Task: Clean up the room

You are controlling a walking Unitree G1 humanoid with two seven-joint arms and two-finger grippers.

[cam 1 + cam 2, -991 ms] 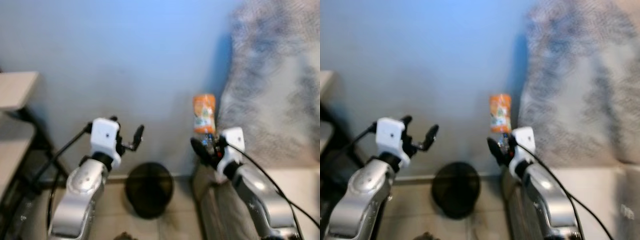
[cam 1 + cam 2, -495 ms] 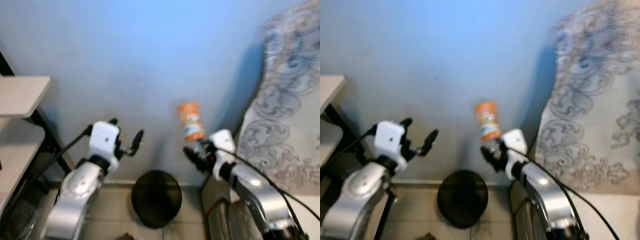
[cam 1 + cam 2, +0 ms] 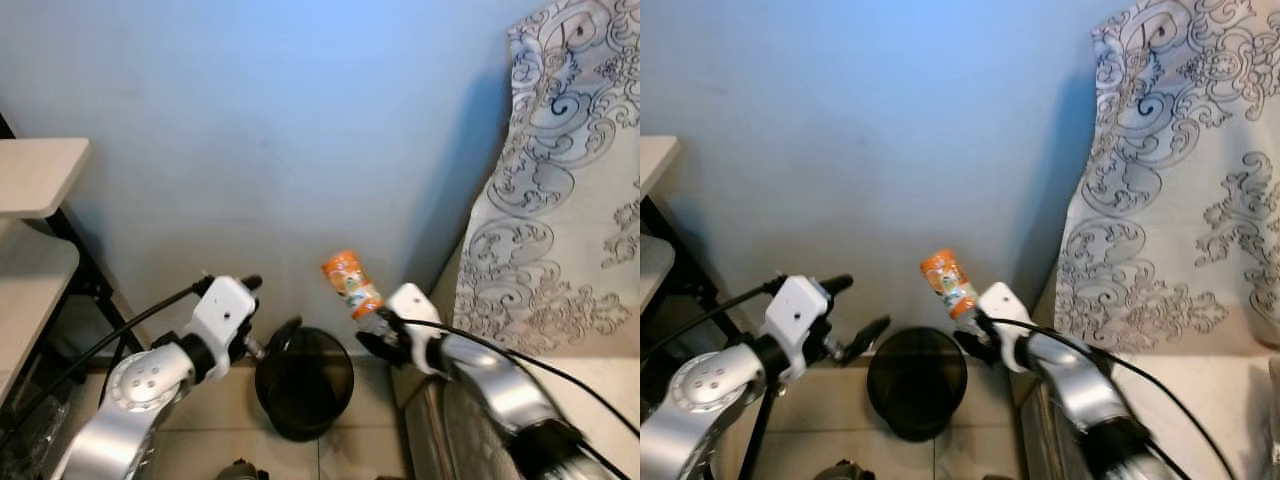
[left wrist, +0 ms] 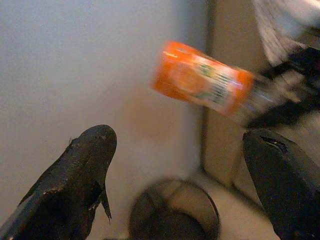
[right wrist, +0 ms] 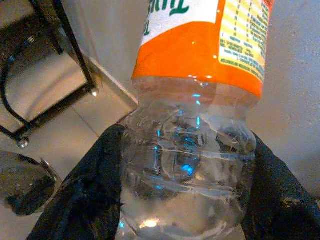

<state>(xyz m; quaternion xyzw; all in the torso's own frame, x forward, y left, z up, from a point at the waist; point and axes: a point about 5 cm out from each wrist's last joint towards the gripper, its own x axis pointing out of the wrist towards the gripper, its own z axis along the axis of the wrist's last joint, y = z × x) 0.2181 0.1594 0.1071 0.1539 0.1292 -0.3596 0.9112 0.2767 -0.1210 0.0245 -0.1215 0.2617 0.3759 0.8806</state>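
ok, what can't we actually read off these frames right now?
- Bottle: its cap end is hidden by the right gripper in the head views and cut off by the edge in the right wrist view.
- Trash bin: its contents are too dark to tell; it is blurred in the left wrist view.
- Object at the floor edge: cut off by the frame.
- Bottle label: too small to read in the head views and partly cut off in the right wrist view.

- We see a clear plastic bottle [image 3: 351,286] with an orange label, held at its clear end in the right gripper [image 3: 372,335], the labelled end tilted up toward the blue wall.
- It looks empty; its clear ribbed part is pinched between the black fingers [image 5: 95,190].
- A round black waste bin [image 3: 303,381] stands open on the tiled floor against the wall, below and just left of the bottle.
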